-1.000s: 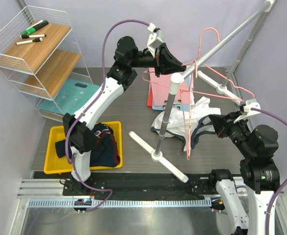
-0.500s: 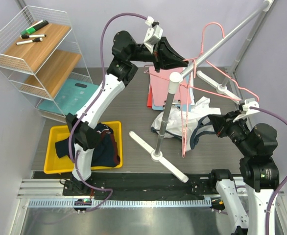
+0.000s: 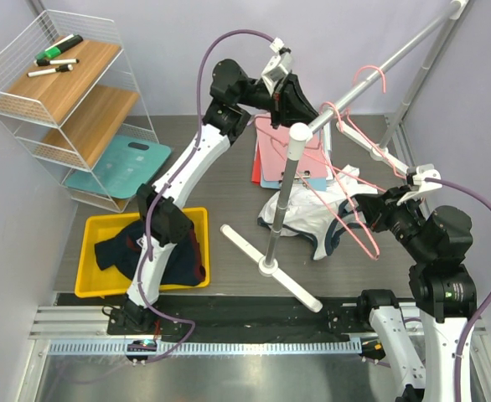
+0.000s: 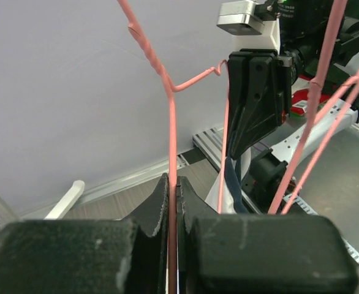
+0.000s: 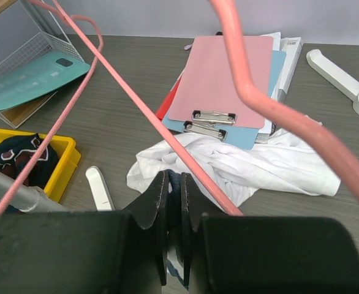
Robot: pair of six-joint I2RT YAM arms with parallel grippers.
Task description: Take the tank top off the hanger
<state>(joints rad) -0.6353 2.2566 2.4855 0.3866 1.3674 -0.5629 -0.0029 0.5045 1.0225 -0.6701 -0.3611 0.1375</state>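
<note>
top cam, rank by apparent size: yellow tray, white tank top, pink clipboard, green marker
1. Yellow plastic tray, clearly the largest.
2. Crumpled white tank top, partly hidden but clearly larger than the clipboard.
3. Flat pink clipboard, also partly hidden.
4. Green marker, the smallest.

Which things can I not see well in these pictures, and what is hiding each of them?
1. Top view: part of the tank top; the hanger's wire crosses it.
2. Right wrist view: how much trim the right gripper pinches; its own fingers cover it.
3. Top view: part of the dark garment in the yellow bin; the left arm crosses it.
</note>
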